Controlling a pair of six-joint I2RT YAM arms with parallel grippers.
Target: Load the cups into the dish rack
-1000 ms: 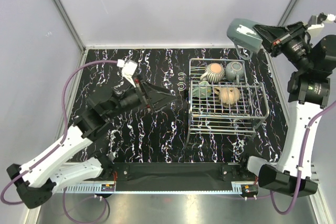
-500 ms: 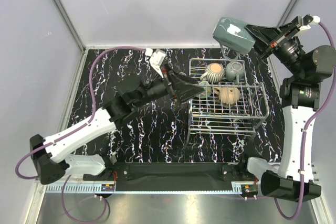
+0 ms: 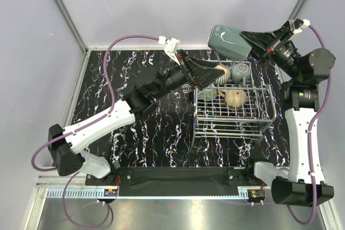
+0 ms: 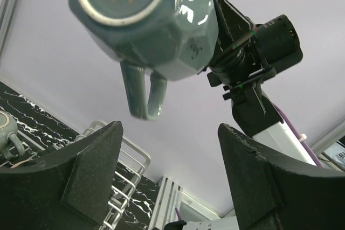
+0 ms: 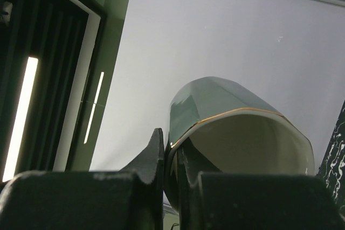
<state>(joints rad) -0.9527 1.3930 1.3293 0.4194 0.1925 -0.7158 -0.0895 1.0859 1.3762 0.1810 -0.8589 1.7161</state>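
Note:
My right gripper (image 3: 249, 42) is shut on the rim of the dark teal mug (image 3: 228, 41) and holds it high above the back of the dish rack (image 3: 264, 117). In the right wrist view the fingertips (image 5: 155, 152) pinch the mug's wall (image 5: 226, 100). My left gripper (image 3: 212, 74) is open and empty, just below and left of the mug. The left wrist view looks up at the mug's base (image 4: 145, 20) and hanging handle (image 4: 143, 95) above the open fingers (image 4: 91, 171). The rack holds the cream ribbed cup (image 3: 222, 77), the grey-green cup (image 3: 241, 71), the tan cup (image 3: 235, 98) and the teal-green cup (image 3: 207, 94).
The rack stands on the right half of the black marbled table (image 3: 140, 127). Grey walls close the back and sides. The rack's wire rim (image 4: 126, 154) and one cup (image 4: 6, 127) show low in the left wrist view. The right arm's wrist (image 4: 253, 41) is beside the mug.
My left arm has swung from the table's middle up and right to the rack's back, under the mug. My right arm has carried the mug leftward.

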